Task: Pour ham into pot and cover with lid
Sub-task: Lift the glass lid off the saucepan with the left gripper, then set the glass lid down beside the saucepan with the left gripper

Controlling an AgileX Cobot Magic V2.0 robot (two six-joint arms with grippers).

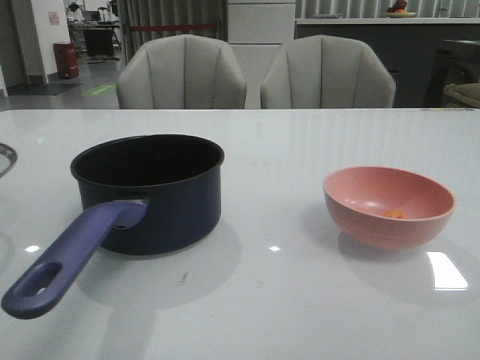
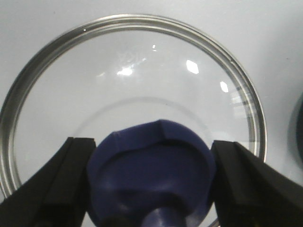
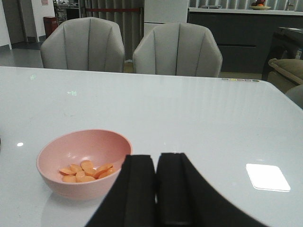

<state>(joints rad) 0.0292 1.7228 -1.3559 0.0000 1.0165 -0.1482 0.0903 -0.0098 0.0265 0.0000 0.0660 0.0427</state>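
The dark navy pot (image 1: 150, 191) stands on the table left of centre, its purple-blue handle (image 1: 71, 259) pointing toward the front left. The ham (image 3: 85, 171), small orange chunks, lies in the pink bowl (image 1: 388, 206), which also shows in the right wrist view (image 3: 84, 163). The clear glass lid (image 2: 132, 80) is held up above the table at the far left, and only its edge (image 1: 4, 157) shows in the front view. My left gripper (image 2: 150, 177) has both fingers against the lid's blue knob (image 2: 151, 165). My right gripper (image 3: 156, 189) is shut and empty, just beside the bowl.
Two grey chairs (image 1: 255, 71) stand behind the table's far edge. The white table (image 1: 277, 300) has bright light reflections at the front right. Neither arm shows in the front view.
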